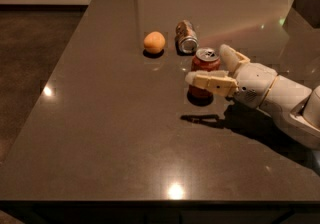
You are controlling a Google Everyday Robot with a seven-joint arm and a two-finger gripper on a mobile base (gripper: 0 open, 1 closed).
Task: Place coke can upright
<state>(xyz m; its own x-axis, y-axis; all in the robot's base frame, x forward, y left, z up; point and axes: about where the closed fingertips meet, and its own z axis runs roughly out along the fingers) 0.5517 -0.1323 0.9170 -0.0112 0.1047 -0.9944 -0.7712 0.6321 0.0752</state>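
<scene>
The red coke can stands upright on the dark table, silver top up, right of the middle. My gripper reaches in from the right, and its fingers straddle the can. The near finger crosses in front of the can's lower half. The far finger sits behind and to the right of the can with a gap. The jaws stand open around the can.
An orange-brown can with a silver end lies on its side just behind the coke can. A round orange fruit sits to its left. A dark box stands at the back right corner. The table's left and front edges border a dark floor.
</scene>
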